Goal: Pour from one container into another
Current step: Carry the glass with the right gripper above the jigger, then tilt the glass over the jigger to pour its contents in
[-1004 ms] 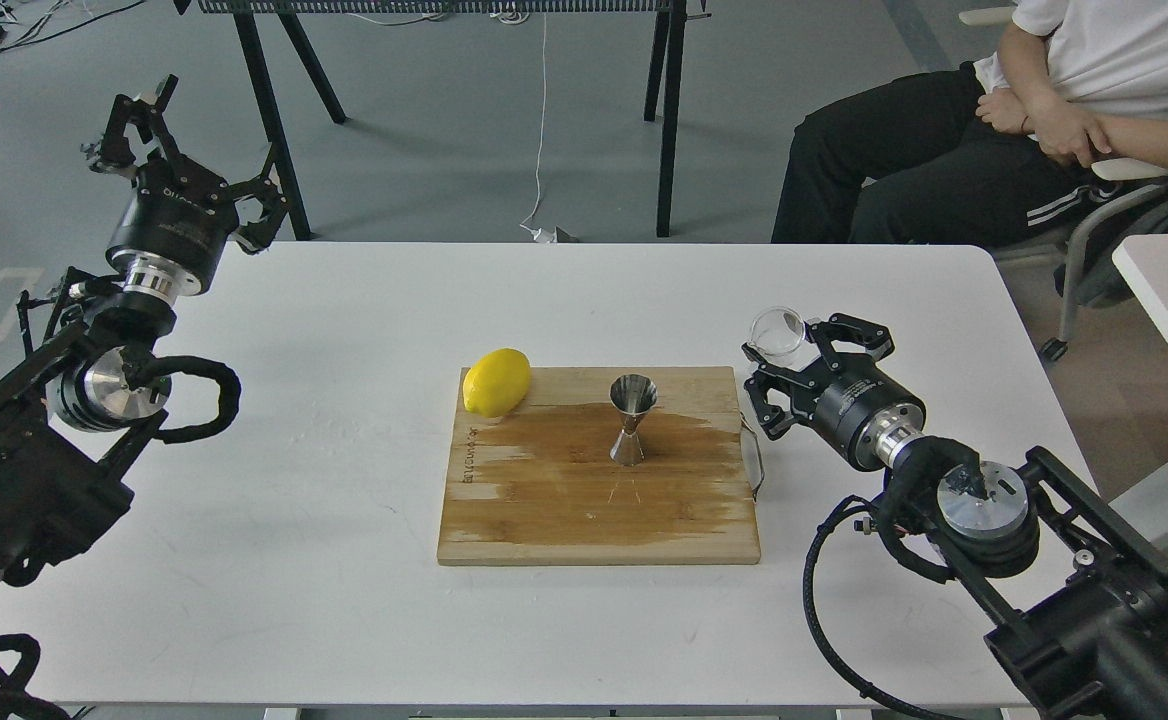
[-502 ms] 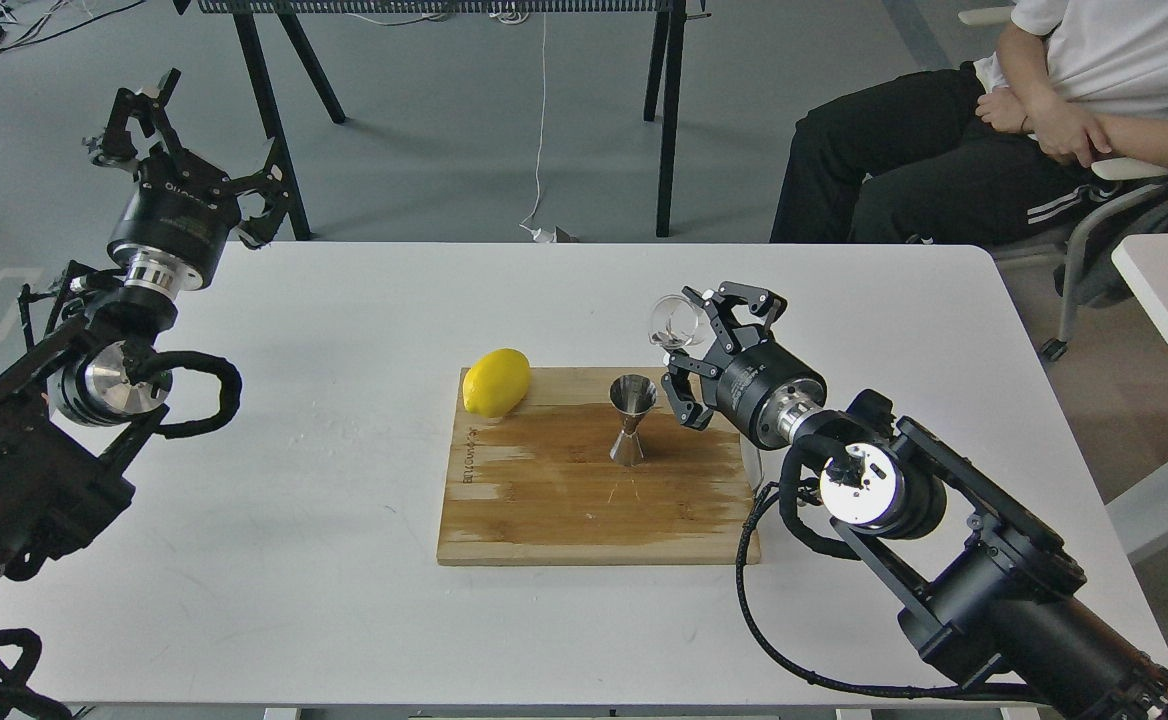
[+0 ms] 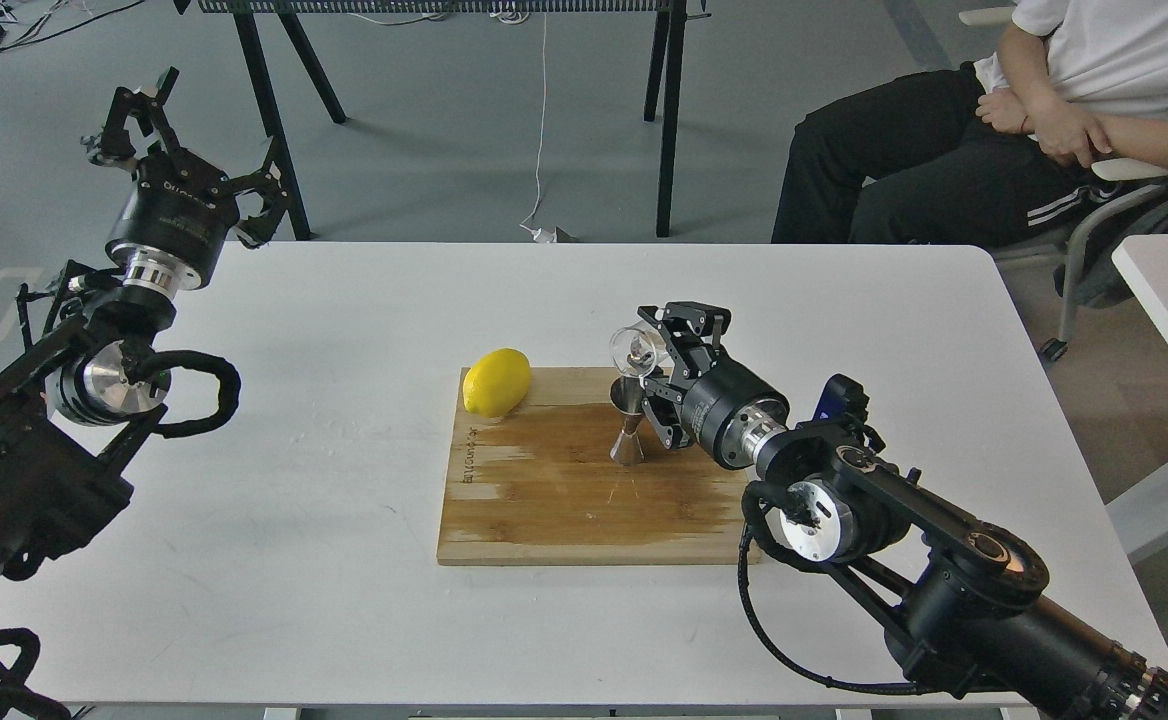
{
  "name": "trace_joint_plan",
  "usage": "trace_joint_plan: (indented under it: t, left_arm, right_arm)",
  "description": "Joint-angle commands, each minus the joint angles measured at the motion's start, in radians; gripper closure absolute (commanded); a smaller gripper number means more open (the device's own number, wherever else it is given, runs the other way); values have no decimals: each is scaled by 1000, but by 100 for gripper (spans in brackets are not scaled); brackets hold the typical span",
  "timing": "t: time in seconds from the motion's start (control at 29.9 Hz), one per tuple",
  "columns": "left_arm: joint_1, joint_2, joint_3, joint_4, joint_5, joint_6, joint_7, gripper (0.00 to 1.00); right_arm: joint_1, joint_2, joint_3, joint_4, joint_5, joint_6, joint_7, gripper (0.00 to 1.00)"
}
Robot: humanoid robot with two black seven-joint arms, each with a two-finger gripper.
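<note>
Two grippers in the head view, only one loaded. Right gripper (image 3: 656, 352) is clamped on the clear plastic cup (image 3: 636, 350): fingers closed in around the cup's wall w/ little spare gap, cup tipped well over on its side, round mouth facing left toward the lemon side of the board. Cup sits right above the jigger (image 3: 630, 420), its lower edge just over or at the jigger's top rim; can't tell if they touch. Contents of the cup not readable, too small and see-through.

Jigger stands upright, wide mouth up, narrow waist visible, on the wooden cutting board (image 3: 544, 500), roughly mid-board toward the back edge. Right arm comes in from lower right, crossing the board's right rear corner.

Lemon (image 3: 496, 382) lies at the board's back-left corner, well apart from the jigger. Board lies flat on the white table (image 3: 294, 600), w/ a darker patch across its middle.

Left gripper (image 3: 189, 130) is up at far left, beyond the table's back-left corner, fingers spread wide, holding nothing and touching nothing.

Person (image 3: 1044, 120) sits on a chair past the table's far right, arms folded.
</note>
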State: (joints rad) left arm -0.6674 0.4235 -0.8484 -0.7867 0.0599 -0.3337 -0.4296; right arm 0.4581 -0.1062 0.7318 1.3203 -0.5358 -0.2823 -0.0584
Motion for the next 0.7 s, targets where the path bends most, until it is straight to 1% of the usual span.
trace_joint_plan:
  t: [0.0,0.27,0.4,0.67]
  left_arm:
    - [0,0,-1,1,0,1,0,0]
    - [0,0,-1,1,0,2,2,0]
    - [0,0,-1,1,0,1,0,0]
    - [0,1,-1,1,0,1,0,0]
  right_arm:
    - [2,2,-2,-1,-30,-2,0,72]
    - [5,-10,-2,4,-35,-6,0,72]
    - [5,-15,-5,4,-87,-6,0,72]
    - [30,-41,-66,7,-110,-8,2,72]
